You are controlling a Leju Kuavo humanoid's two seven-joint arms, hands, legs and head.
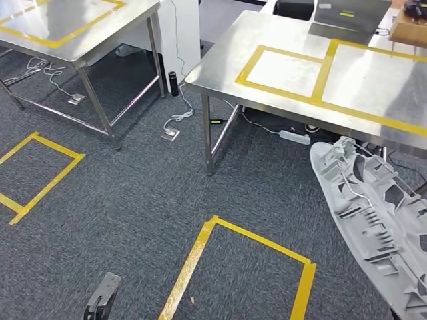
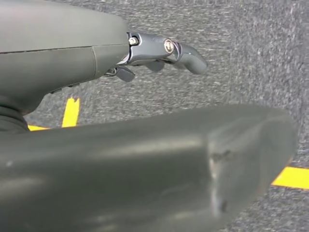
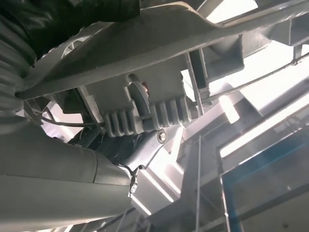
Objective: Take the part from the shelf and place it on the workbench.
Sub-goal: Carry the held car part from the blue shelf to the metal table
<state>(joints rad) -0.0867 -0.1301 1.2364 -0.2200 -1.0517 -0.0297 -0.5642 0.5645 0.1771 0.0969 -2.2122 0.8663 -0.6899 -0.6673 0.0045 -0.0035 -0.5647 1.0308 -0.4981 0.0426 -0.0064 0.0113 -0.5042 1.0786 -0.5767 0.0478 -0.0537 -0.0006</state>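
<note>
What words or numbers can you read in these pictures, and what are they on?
None can be read.
The grey part carries no writing that shows.
The workbench has plain yellow tape only.
The laptop on its far edge has a yellow mark too blurred to read.

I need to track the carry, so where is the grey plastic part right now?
In the head view the grey part sits low on the right, held off the carpet by the right hand, just in front of the taped steel workbench.
</note>
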